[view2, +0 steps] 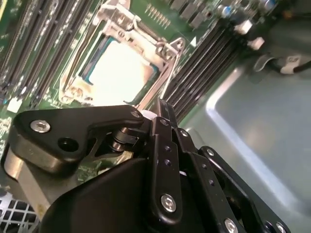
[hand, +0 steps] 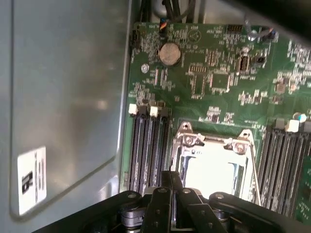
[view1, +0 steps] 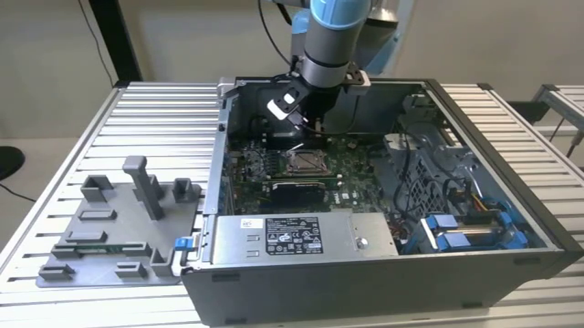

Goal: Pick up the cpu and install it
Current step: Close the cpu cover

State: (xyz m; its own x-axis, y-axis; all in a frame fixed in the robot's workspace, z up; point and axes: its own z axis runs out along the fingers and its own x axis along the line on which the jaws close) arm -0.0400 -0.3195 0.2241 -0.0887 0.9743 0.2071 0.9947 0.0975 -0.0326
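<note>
Within the one socket (view2: 166, 50), one cpu (view2: 121, 70) (silvery-white); above it, one gripper (view2: 162, 108).

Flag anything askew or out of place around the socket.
The socket's metal lever is raised, sticking out beside the frame. The cpu appears to sit square inside the socket frame, its edges running parallel to the frame. The gripper hangs over it.

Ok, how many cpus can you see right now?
1. The cpu sits in the motherboard's socket, under the gripper; the arm may hide others.
</note>
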